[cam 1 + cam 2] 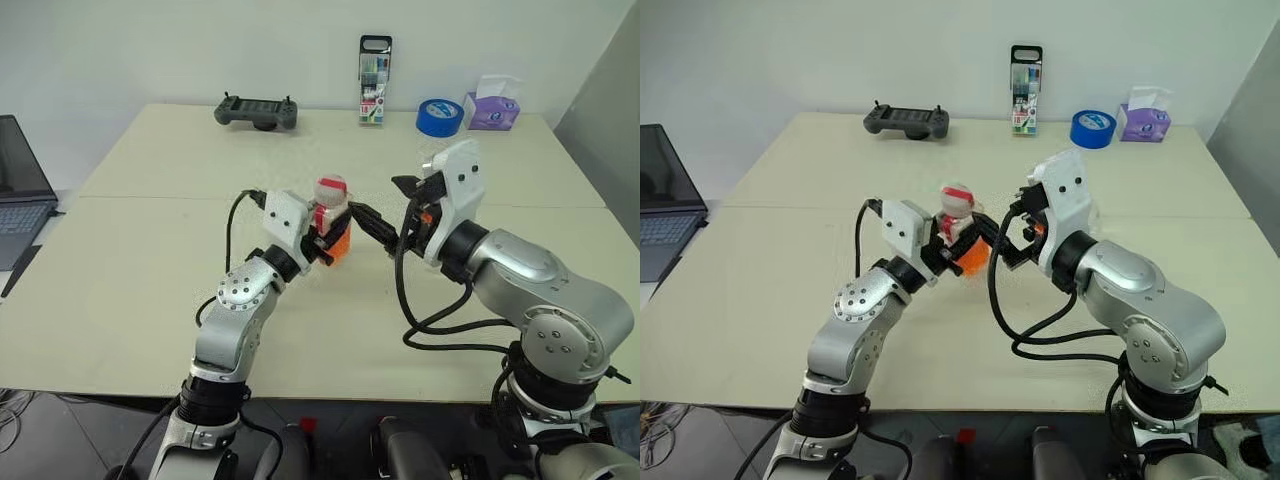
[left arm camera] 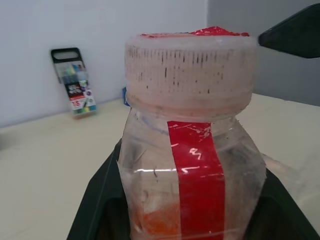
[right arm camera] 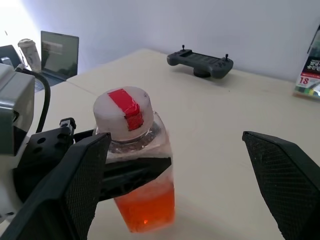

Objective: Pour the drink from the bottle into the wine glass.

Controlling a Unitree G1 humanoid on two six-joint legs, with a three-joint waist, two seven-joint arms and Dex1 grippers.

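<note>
The left hand (image 1: 322, 243) is clamped on the capped bottle (image 1: 331, 222), raised above the tabletop (image 1: 150, 200). The right hand (image 1: 385, 228), fingers apart, faces it. Risk: misaligned cap contact twists the bottle loose.

The bottle (image 3: 134, 165) is showing clear, glossy plastic with a shiny red tape strip and a ribbed, frosted whitish cap; the drink (image 3: 146, 203) inside is glowing translucent orange. Beside the bottle, the right claw's (image 3: 175, 185) fingers (image 3: 287, 180) are looking matt black and finely textured. The desk (image 1: 130, 300) under the bottle is looking smooth, matt beige.
</note>
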